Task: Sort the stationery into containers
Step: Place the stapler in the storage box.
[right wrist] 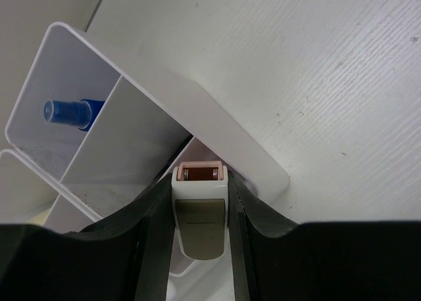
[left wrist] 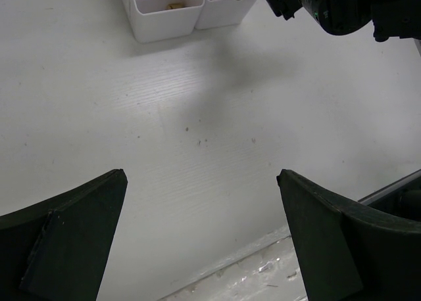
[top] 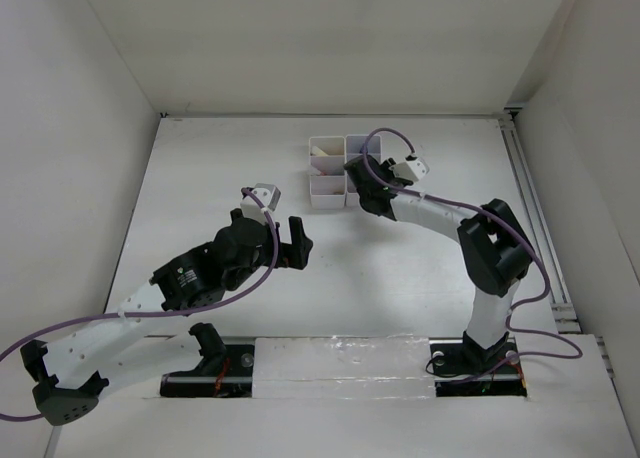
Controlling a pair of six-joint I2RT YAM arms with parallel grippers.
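Note:
The white block of containers (top: 326, 166) stands at the back middle of the table. My right gripper (top: 358, 181) hangs over its right side. In the right wrist view my right gripper (right wrist: 200, 183) is shut on a small white and beige item with a pink tip (right wrist: 200, 229), held just above a compartment rim (right wrist: 223, 133). A blue-capped clear bottle (right wrist: 69, 110) lies in a neighbouring compartment. My left gripper (top: 272, 236) is open and empty over bare table, left of and nearer than the block. In the left wrist view its fingers (left wrist: 72, 235) stand wide apart. Other stationery shows in the left-hand compartments.
The left wrist view shows the containers (left wrist: 164, 22) ahead with a small tan piece inside one, and the right gripper (left wrist: 342, 5) beside them. White walls enclose the table on three sides. A rail runs along the right edge (top: 535, 218).

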